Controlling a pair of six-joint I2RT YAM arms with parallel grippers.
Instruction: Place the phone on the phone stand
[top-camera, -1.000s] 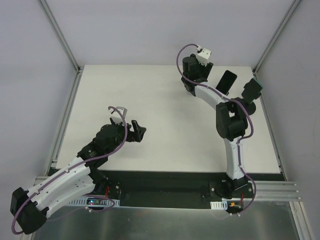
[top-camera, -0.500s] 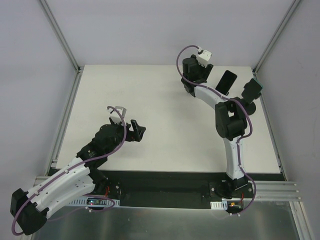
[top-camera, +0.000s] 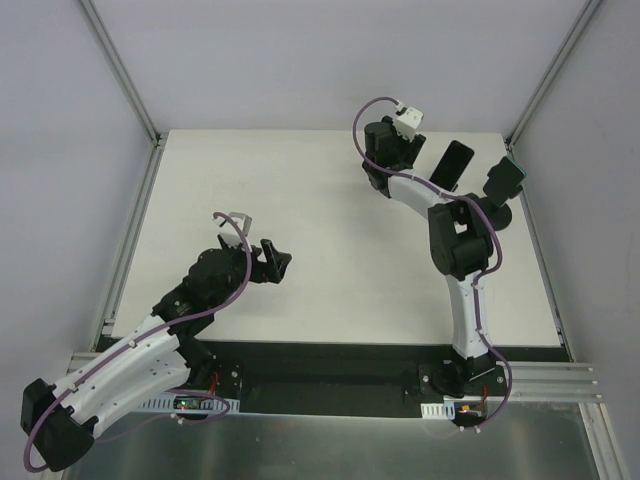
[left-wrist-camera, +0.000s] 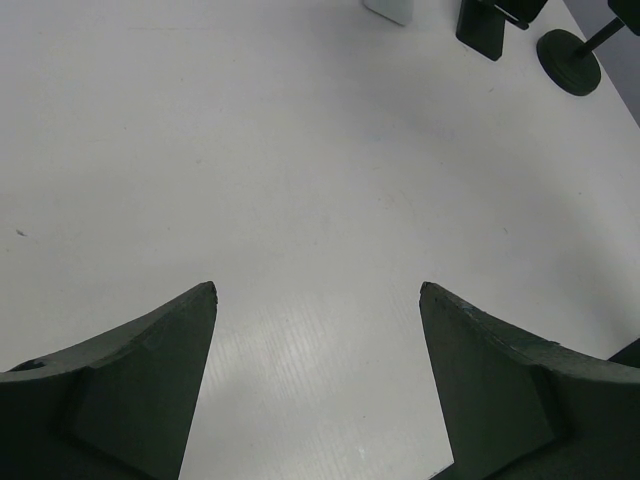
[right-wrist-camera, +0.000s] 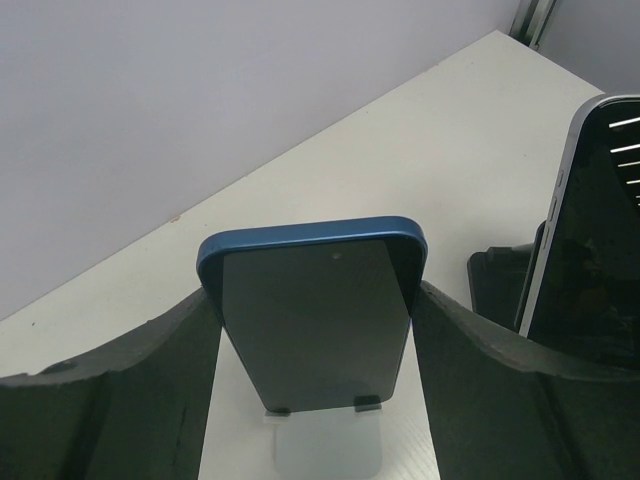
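While the left gripper (left-wrist-camera: 317, 287) hangs at the near left with its jaws spread and empty over the matte white table (top-camera: 300, 190), the right gripper (right-wrist-camera: 312, 292) at the far right clamps the blue phone (right-wrist-camera: 315, 320) by its two long edges. The phone, a flat slab with rounded corners and a glossy dark face, stands upright with its lower edge in the lip of the white stand (right-wrist-camera: 325, 445). Just to its right, a second phone (right-wrist-camera: 600, 250) with a pale rim leans on a black stand (right-wrist-camera: 495, 275), and a black post stand (left-wrist-camera: 568, 62) with a round base sits farther right.
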